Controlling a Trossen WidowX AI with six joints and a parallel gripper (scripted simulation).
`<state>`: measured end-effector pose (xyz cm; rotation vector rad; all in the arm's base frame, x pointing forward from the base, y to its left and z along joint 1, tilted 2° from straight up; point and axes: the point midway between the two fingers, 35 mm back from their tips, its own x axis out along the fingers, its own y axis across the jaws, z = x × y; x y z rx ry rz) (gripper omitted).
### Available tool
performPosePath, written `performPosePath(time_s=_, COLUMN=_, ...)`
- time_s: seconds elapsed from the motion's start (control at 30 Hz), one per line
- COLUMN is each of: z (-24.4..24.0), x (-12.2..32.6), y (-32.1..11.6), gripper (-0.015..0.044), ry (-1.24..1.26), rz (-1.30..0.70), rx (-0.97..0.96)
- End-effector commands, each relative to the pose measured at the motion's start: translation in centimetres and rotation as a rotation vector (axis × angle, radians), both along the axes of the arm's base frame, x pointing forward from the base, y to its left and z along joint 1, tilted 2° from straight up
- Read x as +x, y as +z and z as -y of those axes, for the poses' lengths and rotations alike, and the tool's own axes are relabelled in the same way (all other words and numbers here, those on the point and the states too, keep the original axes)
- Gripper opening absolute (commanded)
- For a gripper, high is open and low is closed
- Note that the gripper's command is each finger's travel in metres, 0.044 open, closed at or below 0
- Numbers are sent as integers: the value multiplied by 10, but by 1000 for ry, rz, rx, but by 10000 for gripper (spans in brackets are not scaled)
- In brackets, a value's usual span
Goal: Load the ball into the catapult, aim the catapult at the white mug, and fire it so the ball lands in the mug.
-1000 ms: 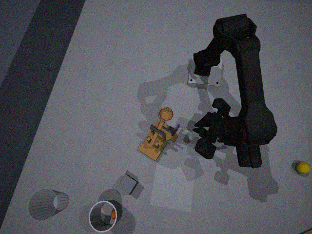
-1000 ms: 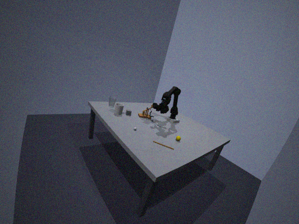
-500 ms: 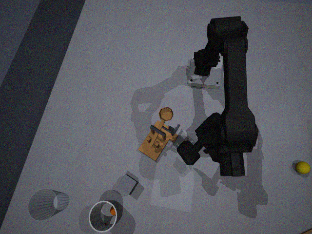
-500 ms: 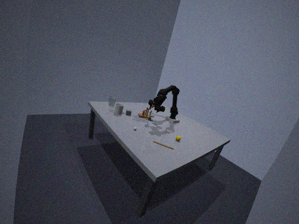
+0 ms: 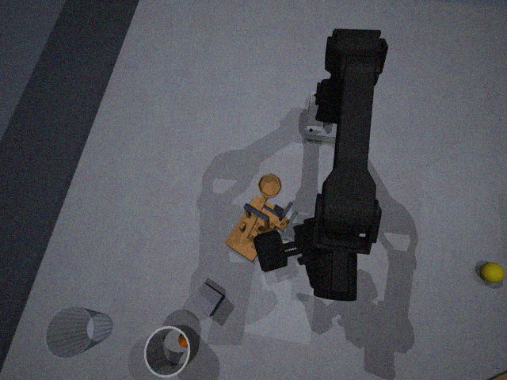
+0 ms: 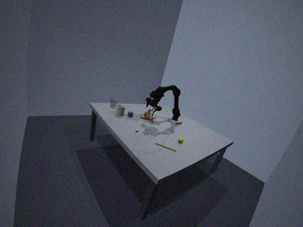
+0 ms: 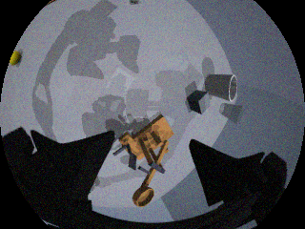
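The orange ball (image 5: 183, 340) shows inside the white mug (image 5: 146, 351) (image 6: 120, 111) (image 7: 218, 87), seen through its open mouth. The mug stands upright. The orange-brown catapult (image 5: 242, 241) (image 6: 146, 117) (image 7: 163, 129) stands on the table, its long side running toward the mug's side of the table. Its throwing arm is raised and its round cup (image 5: 269, 186) (image 7: 143, 197) is empty. My gripper (image 7: 152, 140) is wide open and empty, above the catapult. The arm hides part of the catapult's surroundings in the top view.
A dark grey block (image 5: 211, 298) (image 6: 130, 114) (image 7: 195, 102) sits between the catapult and the mug. A ribbed clear glass (image 5: 67, 332) (image 6: 113, 103) stands beyond the mug. A yellow ball (image 5: 492, 272) (image 6: 180, 140) (image 7: 15, 57), a wooden stick (image 6: 165, 147) and a small white ball (image 6: 136, 130) lie farther off.
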<state>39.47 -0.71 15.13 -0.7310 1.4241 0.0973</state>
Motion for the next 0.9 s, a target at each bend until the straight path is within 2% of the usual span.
performPosePath(time_s=0.0, z=10, x=15, y=8, gripper=440, ry=-92, rz=89, rx=59)
performPosePath(time_s=0.87, z=109, x=95, y=94, gripper=440, ry=-602, rz=687, rx=431)
